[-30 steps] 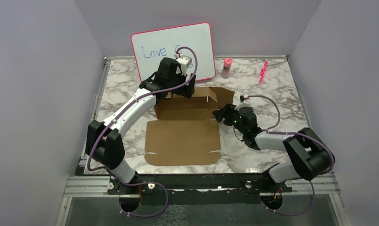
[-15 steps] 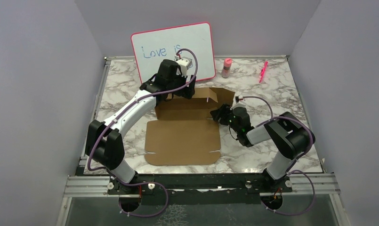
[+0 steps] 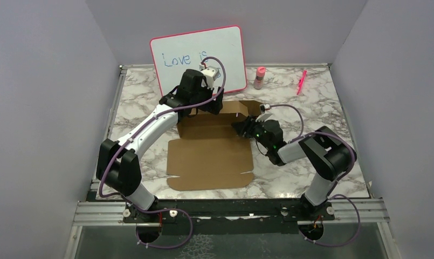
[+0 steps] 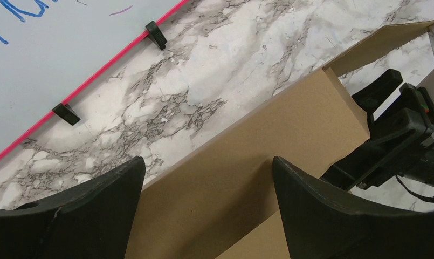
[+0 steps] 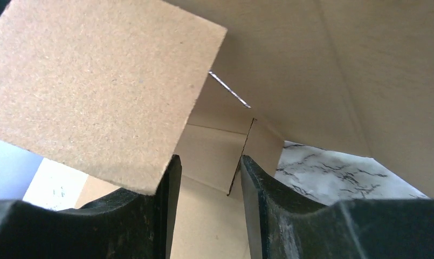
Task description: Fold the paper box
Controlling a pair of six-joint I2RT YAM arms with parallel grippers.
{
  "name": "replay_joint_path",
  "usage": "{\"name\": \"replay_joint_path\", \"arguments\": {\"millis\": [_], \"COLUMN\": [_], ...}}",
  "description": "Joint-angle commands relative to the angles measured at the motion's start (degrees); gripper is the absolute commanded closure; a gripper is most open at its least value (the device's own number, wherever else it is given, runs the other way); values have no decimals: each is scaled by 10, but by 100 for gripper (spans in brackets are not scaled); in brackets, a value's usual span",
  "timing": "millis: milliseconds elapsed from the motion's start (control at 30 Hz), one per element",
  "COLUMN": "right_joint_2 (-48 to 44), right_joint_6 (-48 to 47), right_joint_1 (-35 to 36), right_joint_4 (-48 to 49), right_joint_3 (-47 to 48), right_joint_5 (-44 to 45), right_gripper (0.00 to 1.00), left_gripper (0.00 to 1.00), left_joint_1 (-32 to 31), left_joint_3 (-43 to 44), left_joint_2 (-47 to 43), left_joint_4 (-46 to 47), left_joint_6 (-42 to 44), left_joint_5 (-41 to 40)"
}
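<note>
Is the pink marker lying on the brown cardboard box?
No, the pink marker lies on the marble tabletop, apart from the brown cardboard box.

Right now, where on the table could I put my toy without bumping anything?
Bare marble lies on the table's right side, between the pink marker, the pink bottle and the right arm. A strip runs between the left arm and the table's left edge. The middle is crowded with the paper box, left gripper and right gripper.

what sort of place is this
Likely a lab robot cell: plain partition walls box in a marble-pattern table, left arm and right arm bolt to an aluminium rail, whiteboard at the back.
</note>
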Motion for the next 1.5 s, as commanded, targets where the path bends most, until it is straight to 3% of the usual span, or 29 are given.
{"name": "replay_joint_path", "arguments": {"millis": [0,200,600,800,1033,1133,1267,1467], "right_joint_2": [29,42,-74,-169,-289,-310,-315,-308], "right_joint_6": [-29,-56,-179,-237,-282,-311,-311,-307], "right_joint_1": [14,23,22,23,21,8,-38,-88], "right_joint_4": [48,69,-29,-137,-280,-320,-361,-345], "right_joint_3": [18,20,-11,-22,-13,7,44,57], "right_joint_5": [-38,-52,-32,-45,69,96,66,24], "right_gripper": [51,52,45,38,35,34,33,33], "left_gripper": [13,12,12,12,12,12,12,12], "left_joint_1": [1,3,17,23,24,23,12,-38], "left_joint_3": [-10,-13,-24,-25,-29,-30,-37,-94], "left_joint_2": [-17,-23,-50,-68,-114,-137,-166,-215], "left_joint_4": [-15,-13,-9,-8,-8,-8,-7,9], "left_joint_6": [5,8,12,14,20,8,-47,-104], "left_joint_5": [10,4,-11,-14,-32,-37,-40,-101]}}
